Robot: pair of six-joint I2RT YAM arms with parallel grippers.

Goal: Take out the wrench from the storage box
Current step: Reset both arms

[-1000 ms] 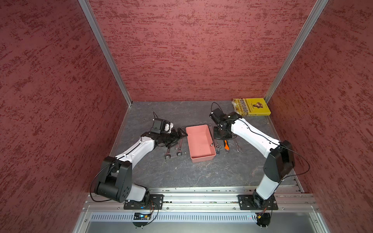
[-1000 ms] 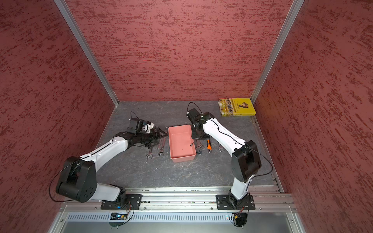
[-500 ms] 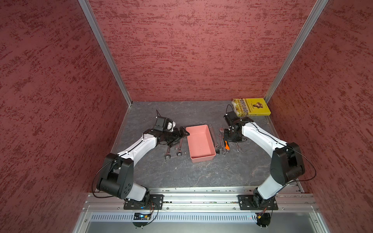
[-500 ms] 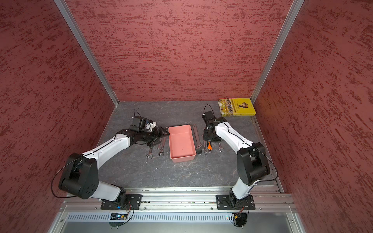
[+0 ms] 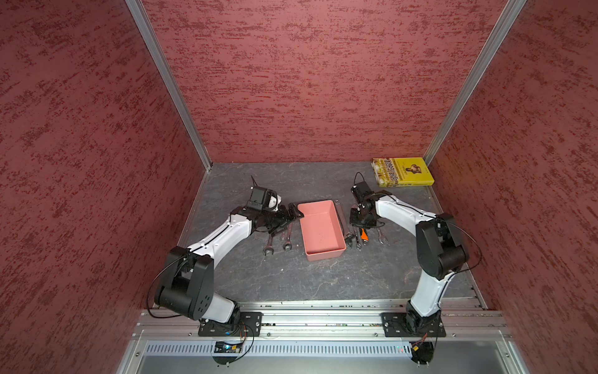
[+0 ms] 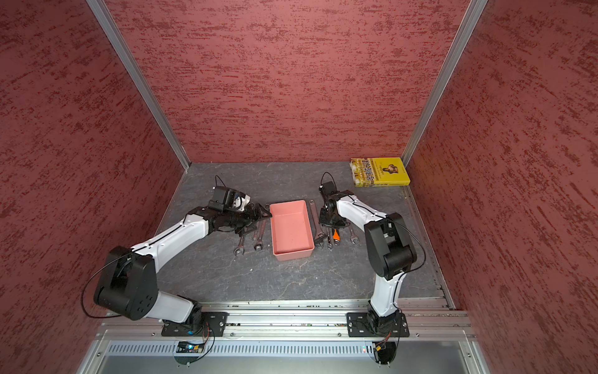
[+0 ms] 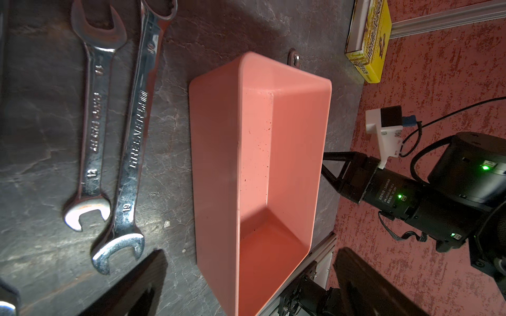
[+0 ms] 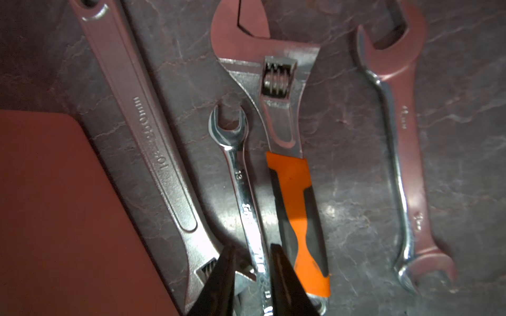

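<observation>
Grey tabletop (image 5: pixel 323 285), centre of a top view: the storage box (image 5: pixel 320 230) lies empty. A second ago my right jaws were shut at its right rim. They have since swung right and parted narrowly astride the small wrench (image 8: pixel 242 177), which lies flat between the long adjustable spanner (image 8: pixel 153 153) and the orange-handled spanner (image 8: pixel 293 191). I judge the wrench not yet delivered. My left jaws gape wide and empty at the box's left edge.

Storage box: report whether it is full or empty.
Empty. The storage box shows only bare pink floor; the wrenches lie outside it.
</observation>
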